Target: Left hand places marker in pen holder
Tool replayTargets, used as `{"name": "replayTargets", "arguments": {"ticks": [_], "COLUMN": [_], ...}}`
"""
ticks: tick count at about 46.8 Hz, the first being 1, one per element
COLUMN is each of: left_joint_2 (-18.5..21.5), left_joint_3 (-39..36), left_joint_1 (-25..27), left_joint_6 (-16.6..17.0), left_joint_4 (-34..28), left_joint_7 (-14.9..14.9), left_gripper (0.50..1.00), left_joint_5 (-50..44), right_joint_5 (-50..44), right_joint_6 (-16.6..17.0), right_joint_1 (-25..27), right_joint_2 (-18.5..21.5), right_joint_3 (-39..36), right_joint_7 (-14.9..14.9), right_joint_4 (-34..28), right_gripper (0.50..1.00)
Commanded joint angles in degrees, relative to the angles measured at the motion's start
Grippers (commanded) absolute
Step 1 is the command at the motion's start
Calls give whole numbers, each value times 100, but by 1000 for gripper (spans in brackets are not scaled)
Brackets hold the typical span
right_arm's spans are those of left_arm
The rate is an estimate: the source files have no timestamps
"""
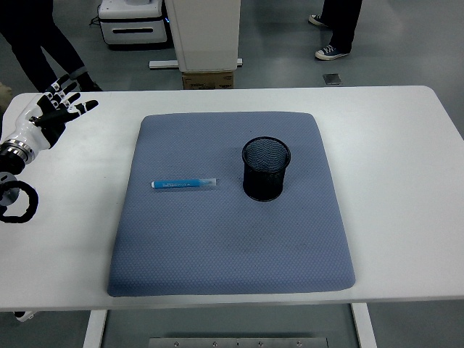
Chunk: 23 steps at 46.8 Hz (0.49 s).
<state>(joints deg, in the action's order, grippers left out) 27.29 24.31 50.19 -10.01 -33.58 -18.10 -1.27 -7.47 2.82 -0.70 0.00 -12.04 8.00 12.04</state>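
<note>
A blue and white marker [185, 184] lies flat on the grey-blue mat [232, 246], left of centre, pointing left to right. The black mesh pen holder [266, 168] stands upright on the mat to the marker's right, with a small gap between them. My left hand [59, 109] hovers over the table's far left corner, well away from the marker, its fingers spread and holding nothing. The right arm does not show.
The mat covers the middle of the white table [406, 159]. A person's legs [36, 43] stand behind the far left corner; another person's feet [330, 43] show at the top right. A white cabinet [206, 32] sits behind the table.
</note>
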Motion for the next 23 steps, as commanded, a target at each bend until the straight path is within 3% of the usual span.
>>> {"name": "replayTargets", "arguments": {"ticks": [1,23], "left_joint_2": [-5,347], "left_joint_3": [-22,-49], "left_joint_1": [-1,-71], "left_joint_6": [16,-10], "left_joint_4": [9,-17], "left_joint_7": [0,35], "left_gripper": [1000,1000], "left_joint_5": [57,259], "right_joint_5": [0,0], "right_joint_6": [-1,-1], "right_joint_1": [0,0], "right_joint_2": [0,0], "right_joint_3": [0,0], "right_joint_7": [0,0], "right_joint_4": [0,0], "right_gripper": [1000,1000]}}
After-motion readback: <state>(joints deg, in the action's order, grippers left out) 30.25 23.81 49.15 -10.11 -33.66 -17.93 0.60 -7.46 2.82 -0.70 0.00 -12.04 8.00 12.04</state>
